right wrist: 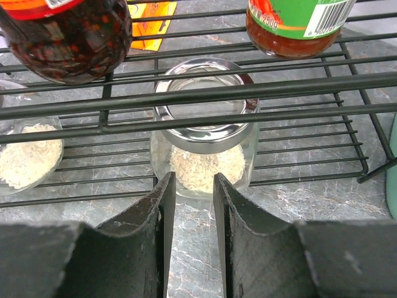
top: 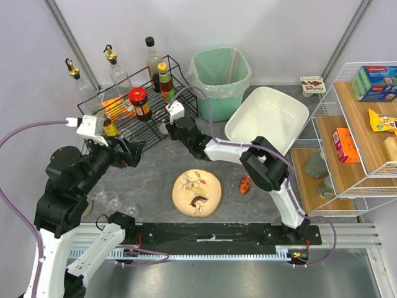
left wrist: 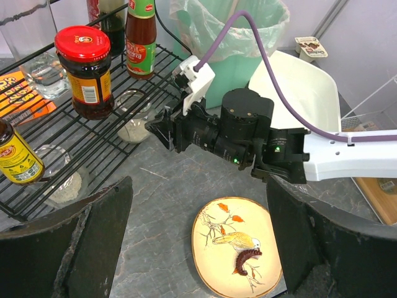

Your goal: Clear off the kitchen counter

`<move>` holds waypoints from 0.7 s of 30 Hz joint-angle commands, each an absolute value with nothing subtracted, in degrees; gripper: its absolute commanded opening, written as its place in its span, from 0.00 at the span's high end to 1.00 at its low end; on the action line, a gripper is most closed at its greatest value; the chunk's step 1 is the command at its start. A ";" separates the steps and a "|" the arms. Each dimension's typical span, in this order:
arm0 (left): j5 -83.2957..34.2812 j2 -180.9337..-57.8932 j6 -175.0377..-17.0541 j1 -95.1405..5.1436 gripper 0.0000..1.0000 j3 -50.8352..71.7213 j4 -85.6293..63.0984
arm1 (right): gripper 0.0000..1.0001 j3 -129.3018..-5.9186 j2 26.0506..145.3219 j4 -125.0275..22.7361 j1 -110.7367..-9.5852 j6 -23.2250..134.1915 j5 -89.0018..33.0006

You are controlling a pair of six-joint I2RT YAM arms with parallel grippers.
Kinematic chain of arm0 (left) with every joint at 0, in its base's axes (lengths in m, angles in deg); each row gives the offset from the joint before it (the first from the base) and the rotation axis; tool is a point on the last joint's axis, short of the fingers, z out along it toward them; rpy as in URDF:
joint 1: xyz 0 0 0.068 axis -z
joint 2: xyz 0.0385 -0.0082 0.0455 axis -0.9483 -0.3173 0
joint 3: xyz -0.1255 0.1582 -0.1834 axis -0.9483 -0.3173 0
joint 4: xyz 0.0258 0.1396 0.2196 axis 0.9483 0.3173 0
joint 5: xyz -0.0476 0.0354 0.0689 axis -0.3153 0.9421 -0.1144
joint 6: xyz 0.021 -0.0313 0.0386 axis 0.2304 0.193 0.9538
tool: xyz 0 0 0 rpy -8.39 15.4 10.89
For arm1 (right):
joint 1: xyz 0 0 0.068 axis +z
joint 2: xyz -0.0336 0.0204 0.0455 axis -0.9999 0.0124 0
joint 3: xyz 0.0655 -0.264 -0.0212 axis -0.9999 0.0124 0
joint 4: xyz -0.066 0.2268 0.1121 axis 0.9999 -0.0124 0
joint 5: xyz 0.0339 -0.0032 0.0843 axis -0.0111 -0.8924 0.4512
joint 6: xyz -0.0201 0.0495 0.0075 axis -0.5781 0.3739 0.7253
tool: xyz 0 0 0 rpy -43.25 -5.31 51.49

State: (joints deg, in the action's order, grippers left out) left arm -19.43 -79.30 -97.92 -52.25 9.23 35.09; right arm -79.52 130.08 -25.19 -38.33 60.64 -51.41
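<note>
1. Your right end effector (right wrist: 192,186) sits low, just in front of the small clear glass jar of pale grains (right wrist: 205,155) under the black wire rack (right wrist: 279,93); its fingers are a little apart, with nothing between
2. That gap looks too thin for the jar, so open wider and go in low under the wires
3. Your left end effector (left wrist: 198,186) is wide open and empty
4. The dark grey, stone-look counter (top: 155,180) lies flat under everything, with pale streaks

We classify this as a mock-kitchen test cell: mottled dark grey counter (top: 155,162), black wire condiment rack (left wrist: 62,138), white partition walls (top: 279,25).
</note>
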 commanded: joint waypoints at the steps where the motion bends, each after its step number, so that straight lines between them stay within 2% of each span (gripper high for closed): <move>1: -20.55 -79.43 -98.00 -52.34 0.07 10.08 34.70 | 0.63 -83.29 132.48 -26.38 -39.45 62.64 -49.88; 16: -20.29 -79.95 -98.00 -52.42 0.07 10.17 34.69 | 0.62 -90.76 137.58 -29.02 -40.77 62.82 -50.05; 21: -20.20 -79.96 -97.91 -52.42 0.07 10.26 34.78 | 0.60 -89.28 135.92 -29.20 -40.77 62.47 -50.06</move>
